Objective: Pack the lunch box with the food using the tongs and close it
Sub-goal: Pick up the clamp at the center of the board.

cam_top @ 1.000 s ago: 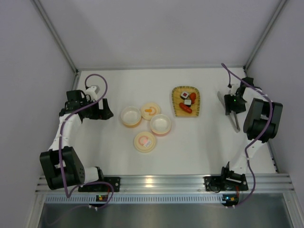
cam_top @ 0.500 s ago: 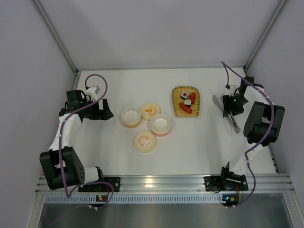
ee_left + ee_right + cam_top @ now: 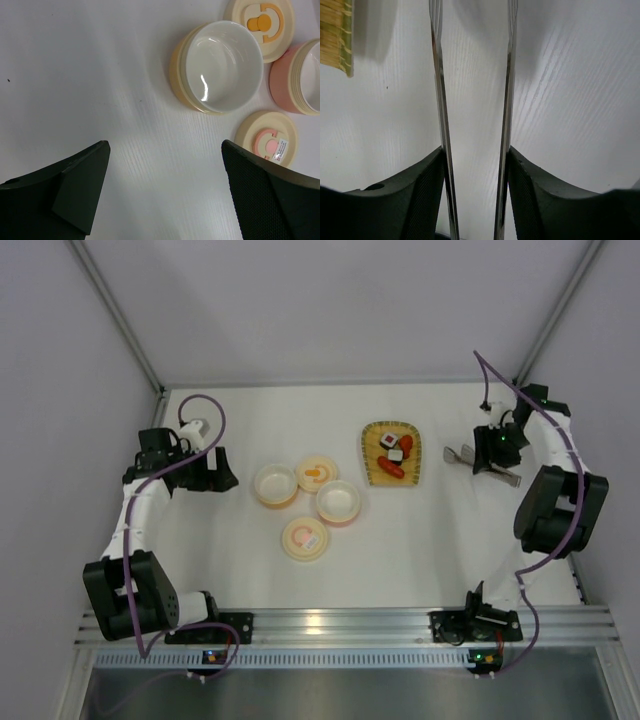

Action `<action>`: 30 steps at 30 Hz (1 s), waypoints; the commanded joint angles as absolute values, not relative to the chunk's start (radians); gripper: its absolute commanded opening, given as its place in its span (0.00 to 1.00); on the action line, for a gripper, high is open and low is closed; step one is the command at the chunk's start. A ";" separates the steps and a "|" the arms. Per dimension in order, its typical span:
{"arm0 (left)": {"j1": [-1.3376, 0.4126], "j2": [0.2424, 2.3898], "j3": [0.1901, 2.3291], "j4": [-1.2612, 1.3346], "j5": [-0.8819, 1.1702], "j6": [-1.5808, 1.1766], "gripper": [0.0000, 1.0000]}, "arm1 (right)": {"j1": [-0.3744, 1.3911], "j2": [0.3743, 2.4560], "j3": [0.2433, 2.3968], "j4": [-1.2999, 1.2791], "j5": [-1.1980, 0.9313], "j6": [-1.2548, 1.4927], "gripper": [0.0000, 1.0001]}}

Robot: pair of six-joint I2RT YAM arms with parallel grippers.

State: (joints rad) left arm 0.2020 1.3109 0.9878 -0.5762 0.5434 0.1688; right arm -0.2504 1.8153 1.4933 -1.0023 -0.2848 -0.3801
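The silver tongs (image 3: 460,454) hang over the table right of the tray, tips pointing left, with my right gripper (image 3: 490,456) shut on them. In the right wrist view both tong arms (image 3: 440,75) run forward, pressed by my fingers (image 3: 420,190) on the outside; the right gripper (image 3: 476,155) holds them part squeezed. The food lies on the woven yellow tray (image 3: 372,432): red sausage (image 3: 390,469), sushi roll (image 3: 389,441), orange-red piece (image 3: 406,443). The lunch box is a yellow bowl (image 3: 275,484), a pink bowl (image 3: 338,502) and two lids. My left gripper (image 3: 228,478) stands open left of the bowls.
The left wrist view shows the yellow bowl (image 3: 220,65), the pink bowl (image 3: 300,75), an orange-knob lid (image 3: 260,25) and a pink-knob lid (image 3: 267,145) ahead of the left gripper (image 3: 165,150). A tray corner (image 3: 335,35) shows left of the tongs. Walls enclose the table.
The right gripper has moved toward the back wall and turned with the tongs, swinging them from lengthwise to pointing left at the tray. The left arm has not moved.
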 commanded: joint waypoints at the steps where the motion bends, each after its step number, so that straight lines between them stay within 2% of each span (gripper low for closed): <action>1: 0.201 1.279 1.034 -0.575 0.575 0.175 0.98 | -0.238 1.698 1.589 -1.106 -0.333 -0.426 0.50; 16: 0.201 1.262 1.051 -0.597 0.584 0.173 0.98 | -0.204 1.588 1.735 -1.223 -0.439 -0.463 0.50; 24: 0.201 1.253 1.069 -0.638 0.604 0.190 0.98 | 0.050 1.539 1.710 -1.207 -0.322 -0.468 0.50; 30: 0.201 1.216 1.086 -0.670 0.725 0.230 0.98 | 0.144 1.523 1.713 -1.203 -0.370 -0.440 0.50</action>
